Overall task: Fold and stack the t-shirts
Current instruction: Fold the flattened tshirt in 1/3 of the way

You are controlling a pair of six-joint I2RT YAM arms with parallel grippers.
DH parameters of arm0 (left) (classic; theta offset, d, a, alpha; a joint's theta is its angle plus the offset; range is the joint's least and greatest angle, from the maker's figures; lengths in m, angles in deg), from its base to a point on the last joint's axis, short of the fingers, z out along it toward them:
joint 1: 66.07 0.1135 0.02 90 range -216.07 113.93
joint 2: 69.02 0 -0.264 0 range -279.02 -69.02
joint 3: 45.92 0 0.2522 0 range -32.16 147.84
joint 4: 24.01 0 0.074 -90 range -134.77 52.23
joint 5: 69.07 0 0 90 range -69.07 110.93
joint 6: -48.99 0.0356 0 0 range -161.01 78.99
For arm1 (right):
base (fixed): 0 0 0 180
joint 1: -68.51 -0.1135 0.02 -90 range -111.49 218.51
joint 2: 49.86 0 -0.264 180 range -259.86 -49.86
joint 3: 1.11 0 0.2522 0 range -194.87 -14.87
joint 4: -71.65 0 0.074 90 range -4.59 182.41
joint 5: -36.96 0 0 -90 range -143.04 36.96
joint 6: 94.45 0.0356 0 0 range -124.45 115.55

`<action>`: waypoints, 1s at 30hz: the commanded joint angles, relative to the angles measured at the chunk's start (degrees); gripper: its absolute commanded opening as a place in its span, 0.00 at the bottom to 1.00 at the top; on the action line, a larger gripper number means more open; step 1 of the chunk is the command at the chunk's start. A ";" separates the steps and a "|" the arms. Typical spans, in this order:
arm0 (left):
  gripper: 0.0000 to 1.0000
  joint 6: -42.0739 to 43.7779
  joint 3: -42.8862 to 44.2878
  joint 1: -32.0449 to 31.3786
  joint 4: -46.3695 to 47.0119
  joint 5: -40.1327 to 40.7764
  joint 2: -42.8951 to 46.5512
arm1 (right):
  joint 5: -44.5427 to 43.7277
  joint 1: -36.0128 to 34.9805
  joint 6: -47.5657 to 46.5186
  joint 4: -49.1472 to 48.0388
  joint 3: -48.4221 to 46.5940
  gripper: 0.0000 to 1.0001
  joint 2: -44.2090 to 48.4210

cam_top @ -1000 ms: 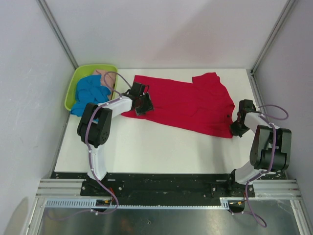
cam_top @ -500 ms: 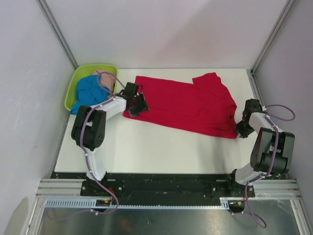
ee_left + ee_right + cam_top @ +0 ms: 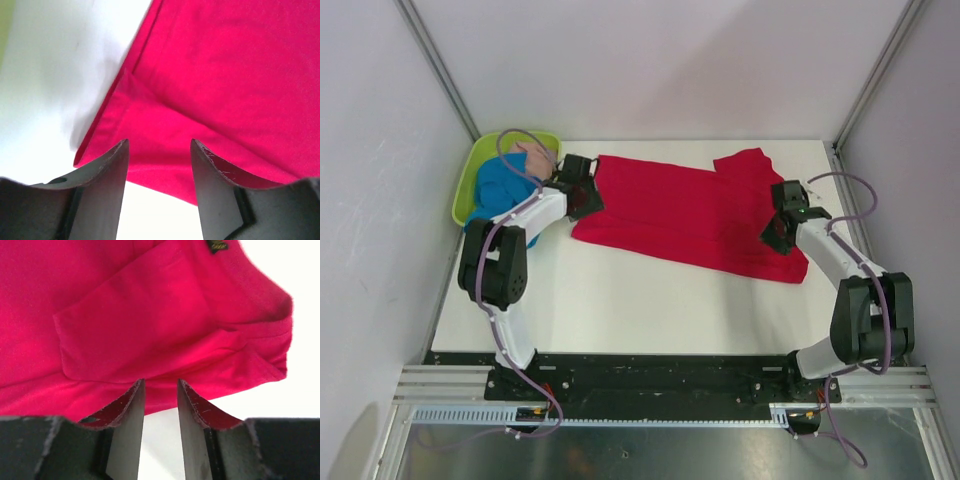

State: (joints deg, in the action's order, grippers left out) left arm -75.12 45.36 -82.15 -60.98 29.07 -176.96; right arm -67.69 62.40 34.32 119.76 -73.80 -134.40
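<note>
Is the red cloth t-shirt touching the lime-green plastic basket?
Apart. Left wrist view shows bare white table between the red cloth t-shirt and the lime-green plastic basket.

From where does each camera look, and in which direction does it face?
Top external: above and behind the bases, looking down on the table; left arm and right arm show whole.
Left wrist: on that arm's wrist, facing down past the open left claw at a hem corner of the red t-shirt.
Right wrist: likewise, past the open right claw at the shirt's folded end.
Shared: all show the red t-shirt.
</note>
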 commanded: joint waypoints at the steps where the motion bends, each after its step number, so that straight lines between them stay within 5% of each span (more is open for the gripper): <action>1: 0.57 2.14 4.91 -0.47 -0.91 6.10 -1.68 | 0.06 -2.93 0.31 -1.33 -1.42 0.36 -2.41; 30: 0.44 1.81 12.95 -0.59 -2.67 10.60 -10.47 | -3.66 -15.77 1.67 -2.73 -1.11 0.35 -10.61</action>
State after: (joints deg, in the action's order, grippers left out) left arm -73.98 55.63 -82.45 -64.06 37.75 -186.79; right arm -69.03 47.82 34.97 117.68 -73.80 -144.08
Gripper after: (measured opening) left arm 0.451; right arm 0.352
